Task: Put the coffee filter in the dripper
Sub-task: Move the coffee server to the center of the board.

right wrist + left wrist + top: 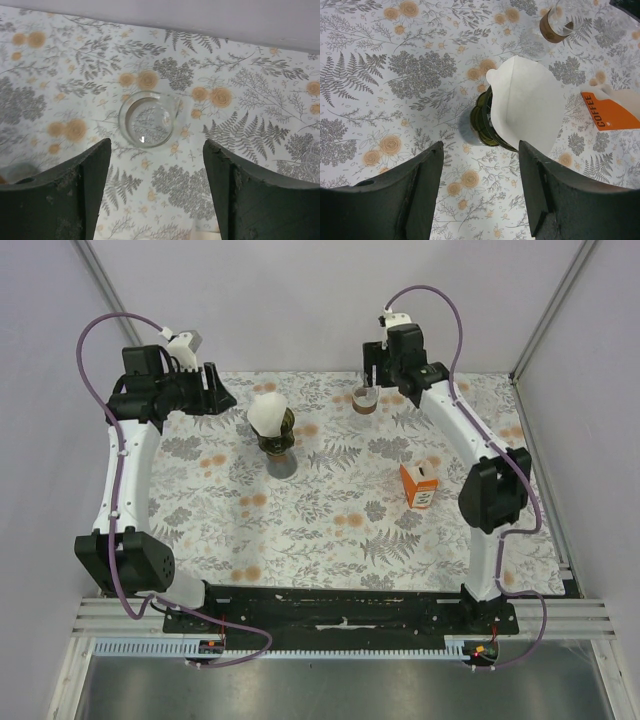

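White filter (530, 107) is sitting in the dripper (484, 126), sticking out high, while left gripper (480, 150) and right gripper (156, 145) are hanging spread and empty; placement looks done, next is maybe pressing it flush.

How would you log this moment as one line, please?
filter: in dripper | left end effector: open, empty | right end effector: open, near glass
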Available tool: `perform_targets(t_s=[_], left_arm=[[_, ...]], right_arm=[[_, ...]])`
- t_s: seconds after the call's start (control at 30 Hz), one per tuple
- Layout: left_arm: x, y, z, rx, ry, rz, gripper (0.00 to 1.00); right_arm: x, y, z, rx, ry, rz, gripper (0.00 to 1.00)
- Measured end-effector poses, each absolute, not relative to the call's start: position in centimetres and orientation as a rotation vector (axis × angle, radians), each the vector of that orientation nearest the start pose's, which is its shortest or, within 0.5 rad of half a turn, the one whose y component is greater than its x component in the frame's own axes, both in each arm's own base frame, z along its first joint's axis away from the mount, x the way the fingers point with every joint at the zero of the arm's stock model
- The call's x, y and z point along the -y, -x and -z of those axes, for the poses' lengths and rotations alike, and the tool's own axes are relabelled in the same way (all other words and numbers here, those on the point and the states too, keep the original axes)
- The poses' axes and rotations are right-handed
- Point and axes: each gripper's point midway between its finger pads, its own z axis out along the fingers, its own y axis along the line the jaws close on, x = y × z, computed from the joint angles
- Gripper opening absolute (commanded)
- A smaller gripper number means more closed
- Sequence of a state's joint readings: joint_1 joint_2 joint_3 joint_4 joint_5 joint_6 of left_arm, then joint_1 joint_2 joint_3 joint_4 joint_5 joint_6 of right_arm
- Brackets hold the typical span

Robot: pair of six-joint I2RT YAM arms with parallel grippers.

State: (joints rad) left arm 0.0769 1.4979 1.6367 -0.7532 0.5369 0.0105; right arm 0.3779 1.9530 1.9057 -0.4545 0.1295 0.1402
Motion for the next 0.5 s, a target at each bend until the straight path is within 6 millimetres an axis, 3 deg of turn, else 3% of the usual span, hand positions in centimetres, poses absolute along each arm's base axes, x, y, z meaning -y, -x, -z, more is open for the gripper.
perform_targets(t_s=[0.1,0.17,0.33,0.5], left_arm=[[5.7,-40.1,-30.7,-2.121,-0.226,0.532,0.68],[5.5,-40.1,-30.7,-2.12,-0.222,0.534,0.68],[5.3,-40.1,-30.7,-2.119,-0.219,0.541,0.68],[5.4,-40.1,-30.6,-2.122,-0.216,0.549,0.68]], right_arm=[[-18.4,-55.7,-23.2,-2.098,0.158,-0.122,0.74],[-18.1,-56.8,-20.8,-2.145,0.17,-0.084,0.7],[-17.7,-56.8,-14.9,-2.274,0.206,-0.032,0.53],[-17.7,-56.7,-12.7,-2.326,0.236,-0.031,0.25]])
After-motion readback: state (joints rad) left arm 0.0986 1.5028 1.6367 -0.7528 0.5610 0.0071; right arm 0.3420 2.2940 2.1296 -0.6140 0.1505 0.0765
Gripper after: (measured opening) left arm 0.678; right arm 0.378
